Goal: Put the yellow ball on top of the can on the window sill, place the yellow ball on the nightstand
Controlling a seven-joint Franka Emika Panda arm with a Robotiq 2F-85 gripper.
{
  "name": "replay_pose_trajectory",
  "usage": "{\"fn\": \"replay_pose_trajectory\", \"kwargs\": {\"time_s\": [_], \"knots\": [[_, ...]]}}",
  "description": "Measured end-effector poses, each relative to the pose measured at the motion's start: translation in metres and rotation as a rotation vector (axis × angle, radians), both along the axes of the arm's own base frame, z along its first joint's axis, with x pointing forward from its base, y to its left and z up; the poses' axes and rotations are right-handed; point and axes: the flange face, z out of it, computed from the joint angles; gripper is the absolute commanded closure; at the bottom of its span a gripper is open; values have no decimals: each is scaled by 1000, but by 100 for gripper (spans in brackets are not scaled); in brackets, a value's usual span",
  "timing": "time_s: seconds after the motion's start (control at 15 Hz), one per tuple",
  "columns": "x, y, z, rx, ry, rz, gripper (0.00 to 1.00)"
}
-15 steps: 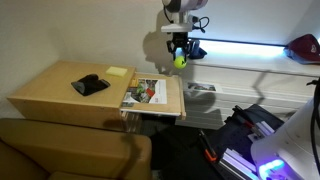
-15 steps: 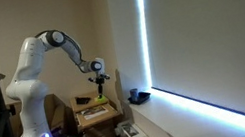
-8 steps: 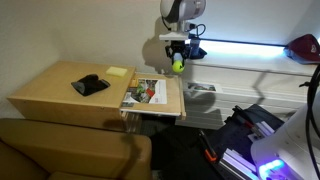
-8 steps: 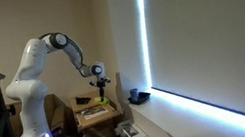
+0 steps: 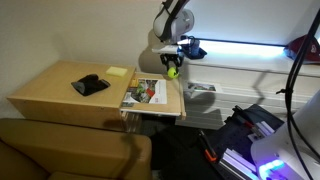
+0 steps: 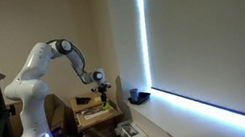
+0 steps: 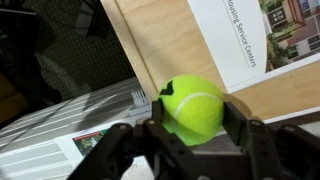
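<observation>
The yellow ball (image 7: 194, 108) is clamped between the two black fingers of my gripper (image 7: 193, 118), which is shut on it. In both exterior views the ball (image 5: 171, 71) (image 6: 106, 105) hangs in the air above the right edge of the tan nightstand (image 5: 60, 95), beside the magazine (image 5: 145, 92). The dark can (image 5: 192, 50) (image 6: 140, 97) stands on the bluish-lit white window sill (image 5: 255, 46) (image 6: 200, 105), to the right of and slightly above the gripper (image 5: 170, 68).
On the nightstand lie a black object (image 5: 90, 85) and a flat yellow notepad (image 5: 117, 72). A brown upholstered seat (image 5: 70, 150) fills the foreground. A white radiator (image 7: 60, 140) sits below the sill, and a red rounded object (image 5: 303, 47) rests at the sill's far right.
The gripper has carried the ball down and to the left, away from the can and toward the nightstand's edge. The grip has stayed shut.
</observation>
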Motion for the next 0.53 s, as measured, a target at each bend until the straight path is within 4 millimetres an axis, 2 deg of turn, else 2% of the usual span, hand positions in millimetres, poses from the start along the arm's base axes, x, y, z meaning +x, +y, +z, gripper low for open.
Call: {"fn": "replay_pose_trajectory", "kwargs": {"time_s": [0.27, 0.53], "knots": [[2, -2, -5, -7, -5, -13, 63], [4, -8, -23, -15, -47, -50, 63]]}}
